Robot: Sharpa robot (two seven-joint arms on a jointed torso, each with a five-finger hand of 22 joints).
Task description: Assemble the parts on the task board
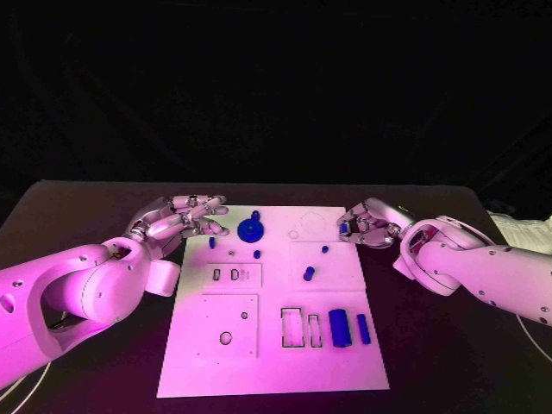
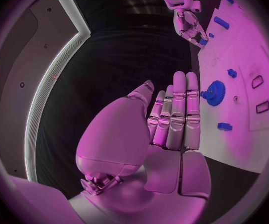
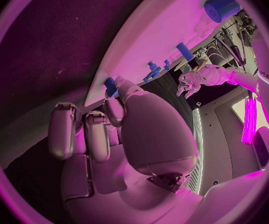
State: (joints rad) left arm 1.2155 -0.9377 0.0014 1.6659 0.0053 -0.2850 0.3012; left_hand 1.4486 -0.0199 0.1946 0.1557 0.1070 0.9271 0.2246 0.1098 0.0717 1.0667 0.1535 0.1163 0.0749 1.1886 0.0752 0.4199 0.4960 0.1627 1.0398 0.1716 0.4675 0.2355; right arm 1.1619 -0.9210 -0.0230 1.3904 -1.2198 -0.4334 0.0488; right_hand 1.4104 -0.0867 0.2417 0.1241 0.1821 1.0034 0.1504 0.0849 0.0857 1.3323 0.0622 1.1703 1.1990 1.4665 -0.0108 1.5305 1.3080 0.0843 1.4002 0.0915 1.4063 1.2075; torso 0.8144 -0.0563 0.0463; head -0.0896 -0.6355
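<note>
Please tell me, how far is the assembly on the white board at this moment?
It looks early. Possibly done: the blue gear sits on the task board, though I cannot tell if it is seated. In hand: the right hand seems to touch a small blue part at the board's edge; the left hand holds nothing. Left: the blue blocks and small pegs lie loose.

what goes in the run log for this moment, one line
left hand: open, by blue gear | right hand: at task board far right edge, grip unclear

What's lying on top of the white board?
On the task board lie small blue parts: a gear, a block and a bar. Whatever is beneath the board is covered.
</note>
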